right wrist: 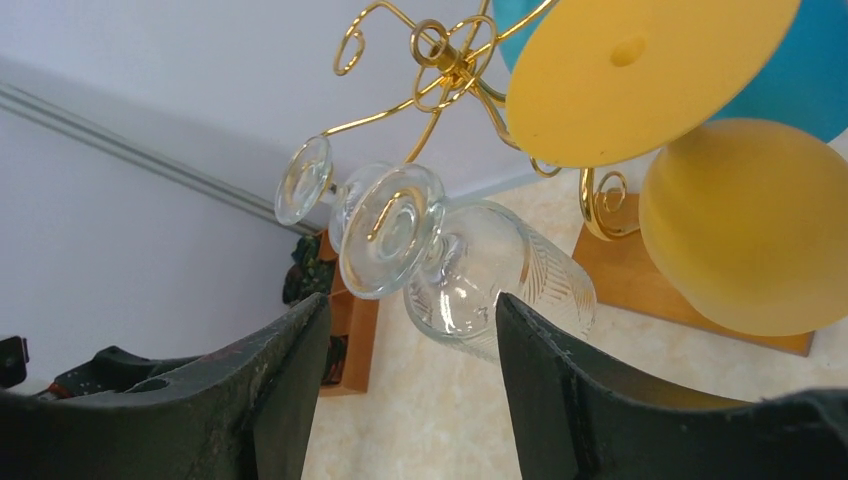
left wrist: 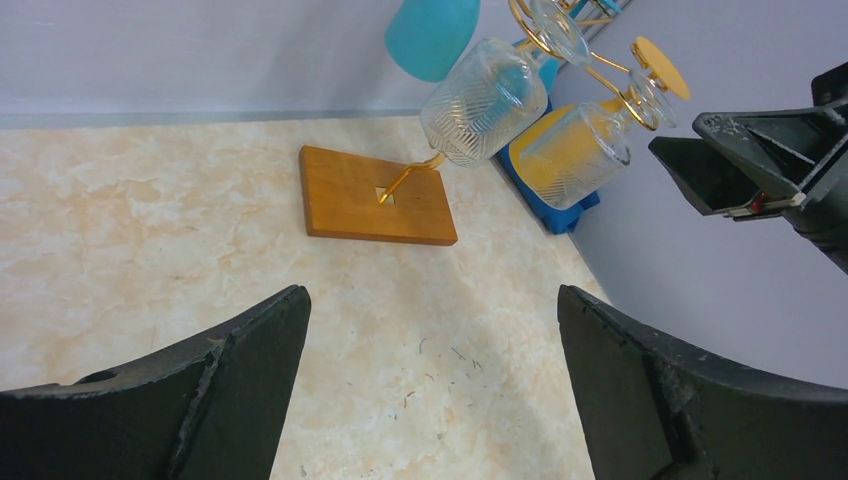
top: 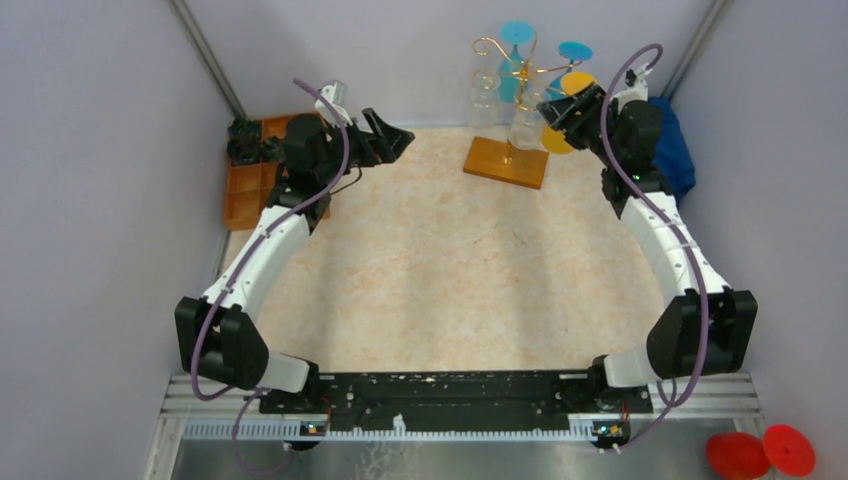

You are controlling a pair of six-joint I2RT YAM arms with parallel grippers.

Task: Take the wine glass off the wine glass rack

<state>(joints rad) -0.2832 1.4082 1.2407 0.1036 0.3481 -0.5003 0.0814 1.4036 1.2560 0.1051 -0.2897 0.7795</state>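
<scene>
- The matte black left gripper (left wrist: 430, 300) hangs well left of the wine glass rack (left wrist: 375, 195), its curved fingers spread wide and empty.
- The right gripper (right wrist: 410, 305) is at the rack's right side, jaws apart and empty, close to a clear ribbed wine glass (right wrist: 500, 275); contact is unclear.
- The glass hangs bowl-down from a curled gold wire arm of the rack.
- The rack's flat orange-brown wooden base rests on the marbled table (top: 420, 260).
- A yellow glass (right wrist: 740, 230) and a blue glass (left wrist: 430, 35) hang from other arms.

Rack (right wrist: 437, 45): gold wire; base (top: 506, 161) orange-brown wood.
Wine glass (right wrist: 500, 275): clear, etched slanting lines.
Yellow glass (right wrist: 740, 225), turquoise glass (left wrist: 432, 35): solid colour.
Table (top: 430, 270): cream marble, tan veining.
Tray (top: 245, 195): orange.
</scene>
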